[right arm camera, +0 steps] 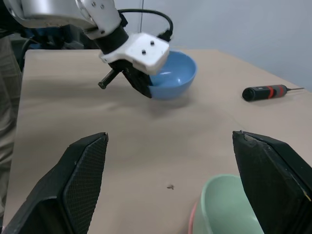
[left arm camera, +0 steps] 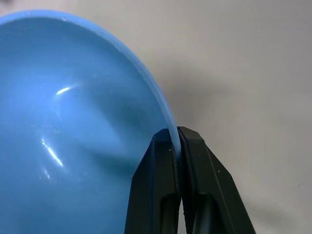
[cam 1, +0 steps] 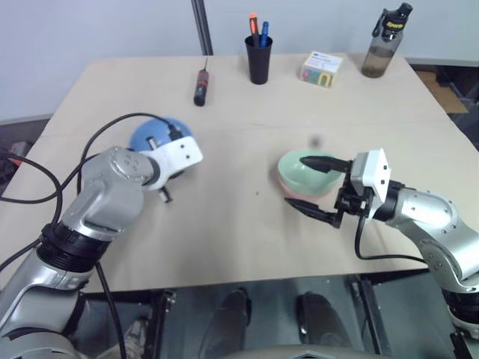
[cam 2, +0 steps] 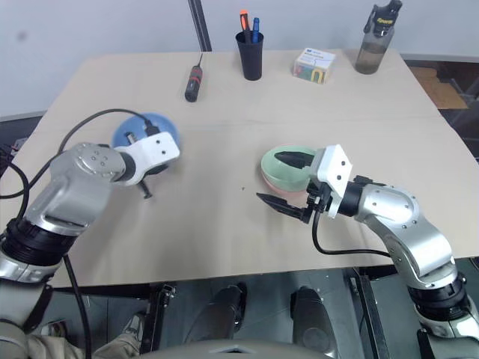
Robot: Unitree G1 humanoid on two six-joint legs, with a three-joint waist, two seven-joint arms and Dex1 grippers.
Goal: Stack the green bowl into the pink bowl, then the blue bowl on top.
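The blue bowl (cam 1: 153,133) is held up over the table's left half. My left gripper (left arm camera: 176,132) is shut on its rim, one finger inside and one outside; the right wrist view shows the blue bowl (right arm camera: 173,73) with that gripper (right arm camera: 146,90) on its near edge. The green bowl (cam 1: 296,178) rests inside the pink bowl (cam 2: 278,191), whose rim peeks out below it, right of centre. My right gripper (cam 1: 297,182) stands open at that stack, one finger over the green bowl and the other along its near side, nothing gripped.
Along the far edge stand a red-and-black screwdriver (cam 1: 200,86), a black pen cup (cam 1: 259,56), a small colourful box (cam 1: 322,69) and a dark bottle (cam 1: 385,41). Black cables loop over my left arm. Bare tabletop (cam 1: 232,194) lies between the bowls.
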